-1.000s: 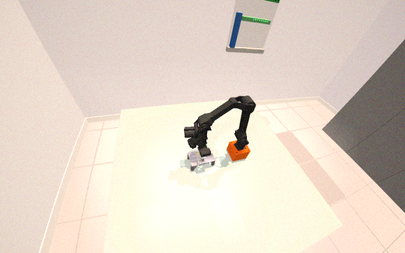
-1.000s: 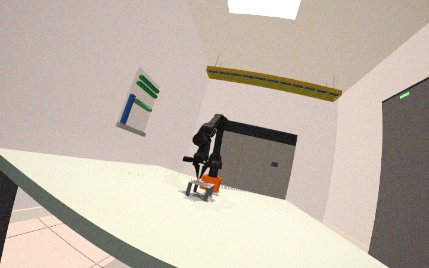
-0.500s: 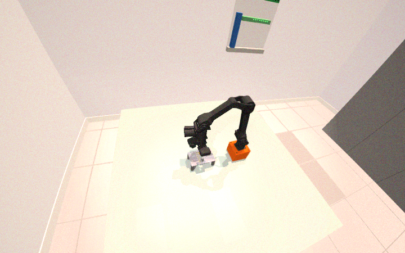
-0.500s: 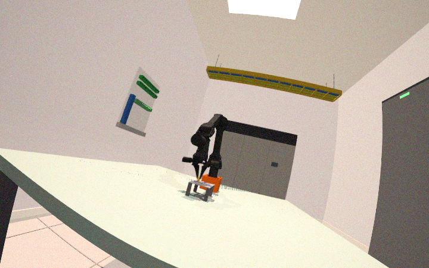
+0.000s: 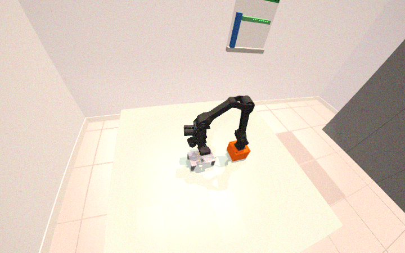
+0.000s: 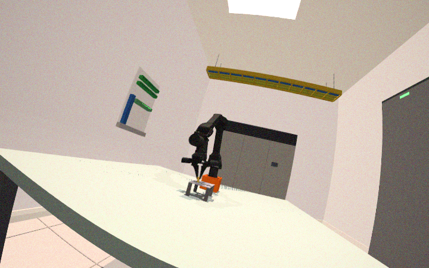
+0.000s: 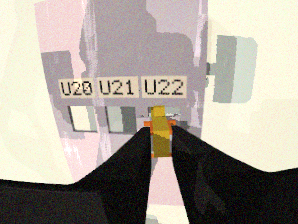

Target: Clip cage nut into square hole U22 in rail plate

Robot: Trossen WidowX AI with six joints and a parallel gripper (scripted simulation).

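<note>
Where the label U22 [image 7: 164,87] marks the rail plate [image 5: 194,162] [image 6: 207,184] [image 7: 135,45], gripper [image 5: 200,159] [image 6: 198,179] [image 7: 160,133], nearly closed, grips the yellow-and-orange cage nut [image 6: 198,180] [image 7: 161,135] at the hole.
</note>
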